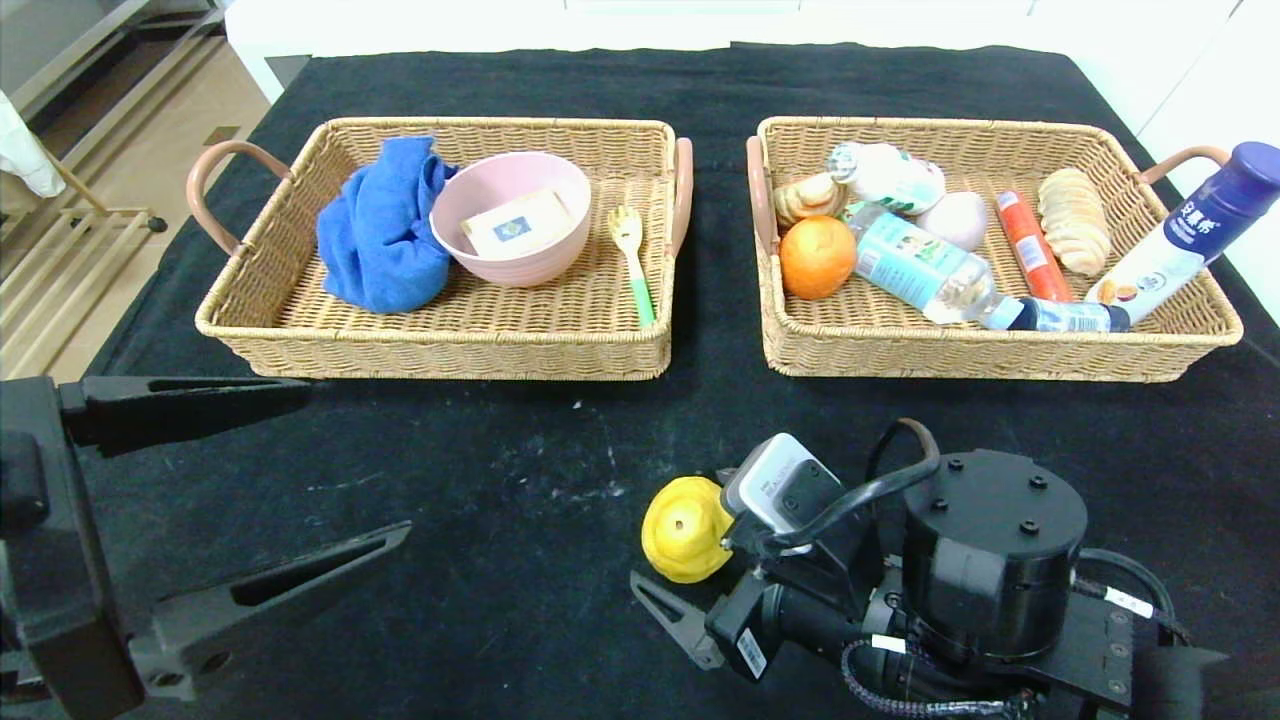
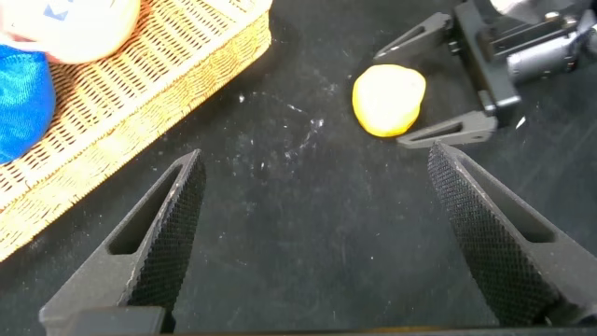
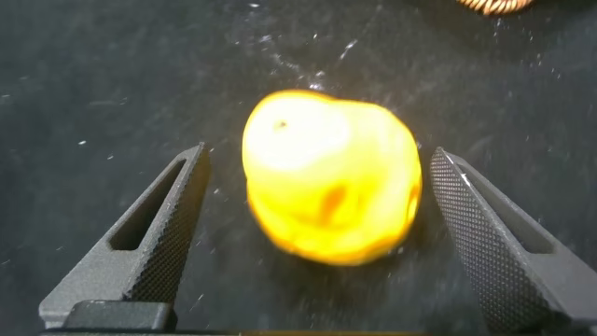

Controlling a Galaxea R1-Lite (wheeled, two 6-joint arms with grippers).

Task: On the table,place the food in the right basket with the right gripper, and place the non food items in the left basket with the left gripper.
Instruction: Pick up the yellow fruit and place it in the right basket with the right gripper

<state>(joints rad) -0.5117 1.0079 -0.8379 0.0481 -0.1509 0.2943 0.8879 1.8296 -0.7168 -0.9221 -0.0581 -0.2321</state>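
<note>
Black-clothed table bears the yellow pear between the right gripper's spread fingers; left gripper idles, fingers spread.

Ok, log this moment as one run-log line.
right gripper: open, straddling yellow pear on black-cloth table | left gripper: open, idle near left | pear: not yet gripped

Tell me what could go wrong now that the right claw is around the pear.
1. The pear is round and lies loose on the table between the open fingers of the right claw; an off-centre squeeze may roll it away.
2. The right basket is already crowded, and the white bottle leans out over its rim, so dropping the pear in could knock it.
3. The left claw hovers open nearby; the arms might clash.
</note>
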